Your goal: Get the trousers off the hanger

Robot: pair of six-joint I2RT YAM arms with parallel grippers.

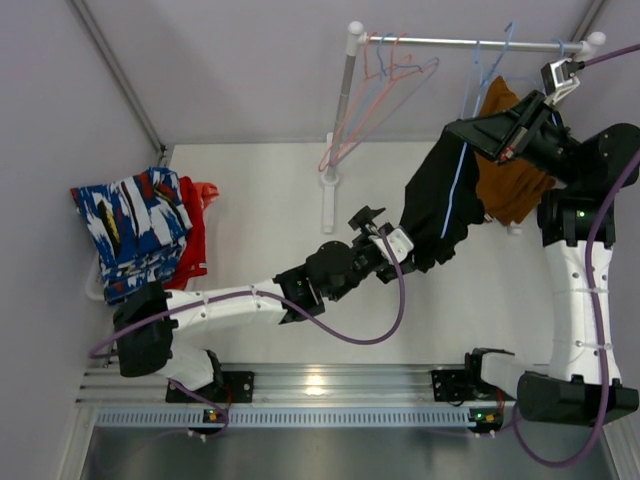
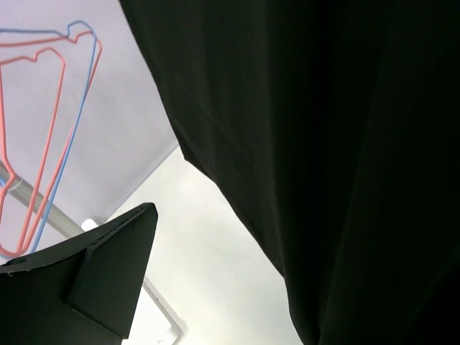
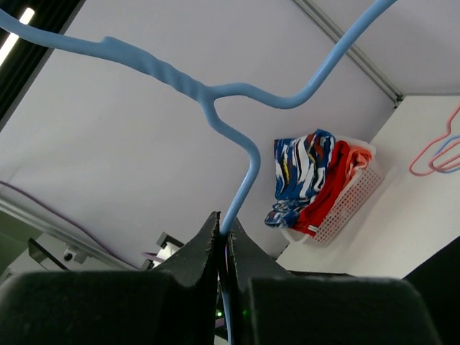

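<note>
Trousers on a clamped hanger

Your right claw (image 3: 224, 231) is pinched tight on the blue hanger (image 3: 248, 169), with the black trousers (image 1: 440, 195) draped below it. Your left claw (image 1: 397, 245) sits at their lower edge (open, not gripping). Pull sideways too hard and the thin wire may twist out of that pinch, or the cloth may snag.

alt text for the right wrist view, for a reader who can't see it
The right gripper is shut on one thin arm of a blue hanger, whose twisted neck and other arm spread across the top. Behind, a white basket by the wall holds blue-and-white, red and orange trousers; pink hangers show at the right edge.
</note>
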